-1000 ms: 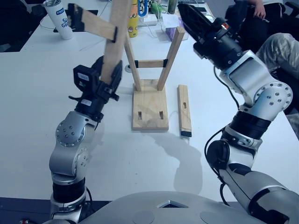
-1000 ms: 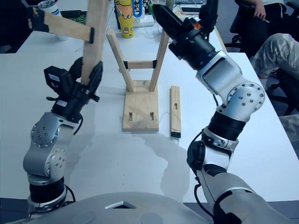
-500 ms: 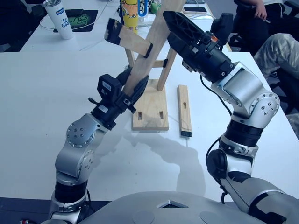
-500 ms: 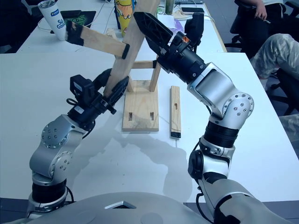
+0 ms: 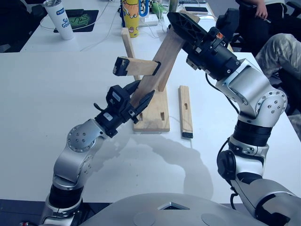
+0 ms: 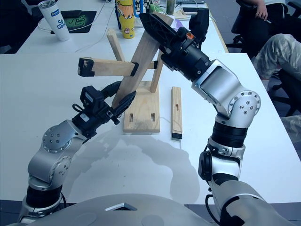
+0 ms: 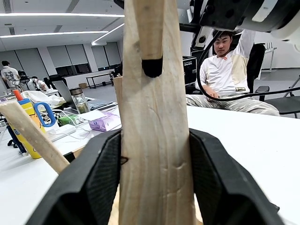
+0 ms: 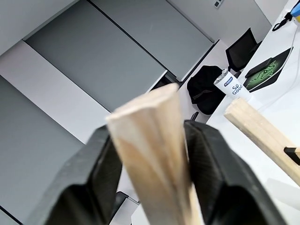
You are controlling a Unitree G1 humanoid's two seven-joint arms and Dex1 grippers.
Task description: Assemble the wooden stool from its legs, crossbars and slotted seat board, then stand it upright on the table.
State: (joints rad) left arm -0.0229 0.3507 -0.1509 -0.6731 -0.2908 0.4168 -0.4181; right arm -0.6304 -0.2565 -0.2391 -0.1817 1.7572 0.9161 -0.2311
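From the head views, the left claw (image 5: 142, 90) is clamping the lower end of a slanted leg (image 5: 162, 59), and the right claw (image 6: 165, 22) is closing around the upper end of that same leg. Both ends are probably going to be held so the piece can be steered without twisting. A crossbar (image 5: 136, 67) is sticking out sideways from the leg between the two claws, its free end dark-tipped. Below and beyond the left claw, the seat board (image 5: 153, 113) is lying flat on the table (image 5: 42, 94). Two standing legs (image 6: 114, 44) are already rising from its far end, joined by a bar. Its two near slots are showing empty, and the held leg's foot is hovering well above them, which looks like lining up for insertion. A loose leg (image 5: 186, 110) is lying beside the board, under the right claw's arm.

From the left wrist view, the fingers (image 7: 105, 173) are pressing flat against both sides of the leg (image 7: 154, 140). The wood is looking pale and smooth, with the dark joint above the grip.

From the right wrist view, the fingers (image 8: 89, 183) are closing around the leg's cut top end (image 8: 154, 140). Another wooden piece (image 8: 262, 133) is showing beyond the claw.
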